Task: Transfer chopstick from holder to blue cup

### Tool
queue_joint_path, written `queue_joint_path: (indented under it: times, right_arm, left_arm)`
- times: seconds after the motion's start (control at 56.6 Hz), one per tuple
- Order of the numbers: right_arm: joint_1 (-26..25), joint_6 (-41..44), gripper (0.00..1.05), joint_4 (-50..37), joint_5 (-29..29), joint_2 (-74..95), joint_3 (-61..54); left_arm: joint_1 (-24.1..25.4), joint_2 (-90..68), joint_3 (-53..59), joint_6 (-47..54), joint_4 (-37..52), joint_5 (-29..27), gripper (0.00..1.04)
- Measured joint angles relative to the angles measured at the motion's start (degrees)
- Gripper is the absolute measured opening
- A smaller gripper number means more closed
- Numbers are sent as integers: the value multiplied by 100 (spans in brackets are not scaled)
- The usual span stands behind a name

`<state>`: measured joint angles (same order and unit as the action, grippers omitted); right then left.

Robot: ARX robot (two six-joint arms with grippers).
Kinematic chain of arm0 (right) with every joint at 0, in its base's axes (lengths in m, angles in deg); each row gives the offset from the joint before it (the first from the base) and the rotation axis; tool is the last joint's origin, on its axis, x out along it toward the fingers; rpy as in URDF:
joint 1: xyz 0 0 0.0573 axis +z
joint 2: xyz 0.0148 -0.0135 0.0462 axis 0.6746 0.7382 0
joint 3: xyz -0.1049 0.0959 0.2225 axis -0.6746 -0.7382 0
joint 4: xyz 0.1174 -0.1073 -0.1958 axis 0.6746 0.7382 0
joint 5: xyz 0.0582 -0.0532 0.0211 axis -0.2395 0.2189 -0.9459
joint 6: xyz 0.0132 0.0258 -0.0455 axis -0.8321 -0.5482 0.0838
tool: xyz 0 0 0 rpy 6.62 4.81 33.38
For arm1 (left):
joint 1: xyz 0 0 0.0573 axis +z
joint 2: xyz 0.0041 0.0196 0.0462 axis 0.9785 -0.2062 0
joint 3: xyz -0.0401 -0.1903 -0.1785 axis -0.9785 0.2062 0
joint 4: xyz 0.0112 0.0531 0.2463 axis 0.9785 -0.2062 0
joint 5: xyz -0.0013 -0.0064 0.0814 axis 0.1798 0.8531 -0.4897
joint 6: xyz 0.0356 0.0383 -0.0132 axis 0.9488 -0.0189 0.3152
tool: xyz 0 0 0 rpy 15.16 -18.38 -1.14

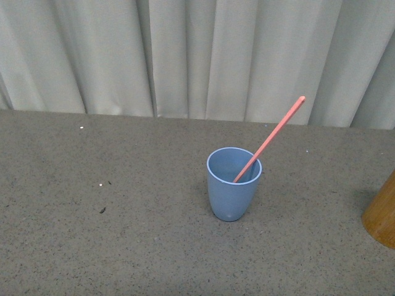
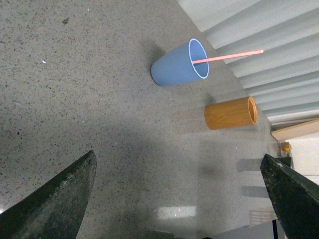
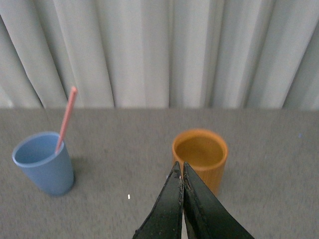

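Observation:
The blue cup (image 1: 232,183) stands upright mid-table with one pink-red chopstick (image 1: 271,137) leaning out of it toward the right. The wooden holder (image 1: 382,214) shows only partly at the right edge of the front view. In the right wrist view the holder (image 3: 200,156) looks empty inside, and my right gripper (image 3: 180,172) is shut with nothing in it, just in front of the holder's near side. The cup (image 3: 44,162) and chopstick (image 3: 66,119) stand off to one side. My left gripper (image 2: 179,199) is open and empty, well away from the cup (image 2: 179,63), chopstick (image 2: 228,57) and holder (image 2: 232,113).
A grey speckled tabletop (image 1: 123,246) carries both containers. Pale pleated curtains (image 1: 185,55) hang along its far edge. A wooden edge (image 2: 296,130) shows past the holder in the left wrist view.

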<state>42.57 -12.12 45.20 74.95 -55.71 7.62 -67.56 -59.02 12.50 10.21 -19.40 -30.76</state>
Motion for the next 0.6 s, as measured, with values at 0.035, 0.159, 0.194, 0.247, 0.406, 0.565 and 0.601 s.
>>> queue_joint_path:
  times: [0.035,0.159,0.194,0.247,0.406,0.565,0.601]
  right_arm:
    - [0,4,1,20,0,-98,0]
    - [0,15,1,44,0,-136,-4]
    - [0,15,1,44,0,-142,-4]
    - [0,17,1,44,0,-146,-4]
    - [0,24,14,44,-2,-146,-4]
    - [0,24,45,44,0,-146,-4]
    - [0,24,49,44,0,-146,-4]
  left_arm:
    - [0,0,0,2,0,0,98]
    - [0,0,0,2,0,0,98]
    - [0,0,0,0,0,0,98]
    - [0,0,0,0,0,2,98]
    - [0,0,0,2,0,0,98]
    - [0,0,0,2,0,0,98]
    - [0,0,0,2,0,2,98]
